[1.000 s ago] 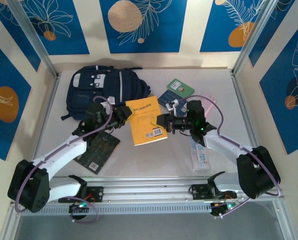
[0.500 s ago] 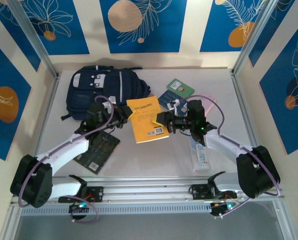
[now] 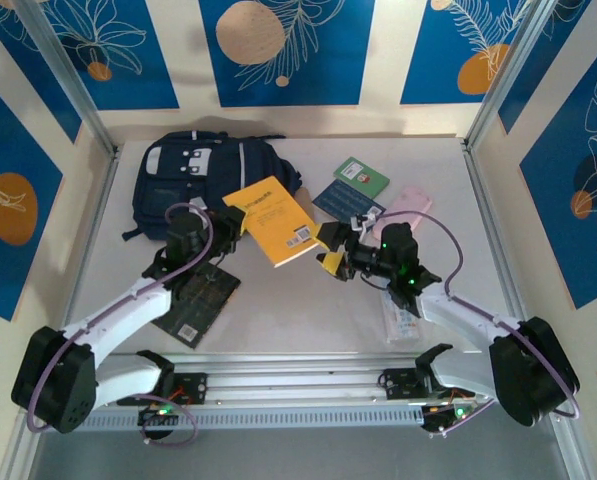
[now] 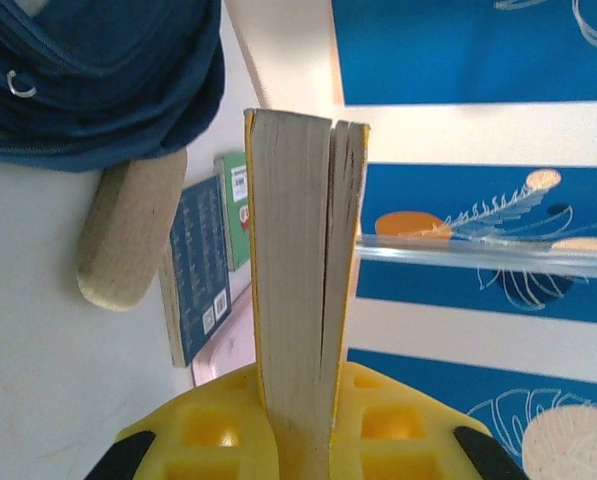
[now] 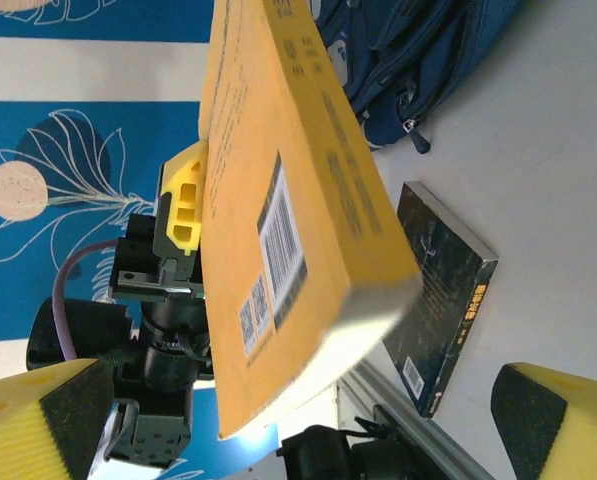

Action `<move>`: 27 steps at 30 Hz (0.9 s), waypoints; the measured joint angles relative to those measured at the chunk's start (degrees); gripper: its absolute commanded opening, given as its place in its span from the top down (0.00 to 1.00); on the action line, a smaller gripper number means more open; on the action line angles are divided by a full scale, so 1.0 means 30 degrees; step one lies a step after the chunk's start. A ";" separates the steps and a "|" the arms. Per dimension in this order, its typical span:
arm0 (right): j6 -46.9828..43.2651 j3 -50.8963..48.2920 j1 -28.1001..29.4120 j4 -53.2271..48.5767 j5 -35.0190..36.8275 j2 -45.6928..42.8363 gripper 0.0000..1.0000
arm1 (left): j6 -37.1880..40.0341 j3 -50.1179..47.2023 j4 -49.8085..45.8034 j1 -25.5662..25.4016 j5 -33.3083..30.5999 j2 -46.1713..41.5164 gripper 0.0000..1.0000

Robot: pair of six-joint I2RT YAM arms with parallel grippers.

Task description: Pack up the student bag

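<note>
Top view: student bag (image 3: 213, 172), navy fabric w/ white-grey stripe trim & white buckle patches, lies far-left on table (image 3: 278, 310), just beyond left gripper (image 3: 232, 222), which is clamped on a yellow book (image 3: 273, 222). Right gripper (image 3: 330, 250) gapes wide, empty, right of book. Left wrist: book pinched edge-on btwn jaws, bag top-left. Right wrist: jaws far apart, bag top-right past book.

You have a navy student bag (image 3: 193, 175) with white stripes, an orange-yellow book (image 3: 268, 222), a green booklet (image 3: 363, 176), a black book (image 3: 200, 300), and blue leaf-patterned wall panels (image 3: 323, 60).
</note>
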 measured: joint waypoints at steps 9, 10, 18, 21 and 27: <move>0.1945 0.1202 0.1508 0.3002 0.1457 0.3126 0.11 | -0.0736 0.0219 0.0058 -0.0066 -0.0889 0.0546 1.00; 0.2069 0.1494 0.1596 0.3104 0.1508 0.3468 0.12 | -0.0780 0.0262 0.0066 -0.0087 -0.0940 0.0568 1.00; 0.2339 0.3402 0.2084 0.3883 0.2266 0.4459 0.37 | -0.0940 0.0452 0.0044 -0.0146 -0.1494 0.0517 1.00; 0.2142 0.3585 0.2106 0.3490 0.2659 0.4452 0.51 | -0.0933 0.0612 -0.0044 -0.0153 -0.1647 0.0372 1.00; 0.1552 0.4197 0.2062 0.2084 0.3060 0.4488 0.60 | -0.0933 0.0678 -0.0015 -0.0306 -0.1807 0.0255 1.00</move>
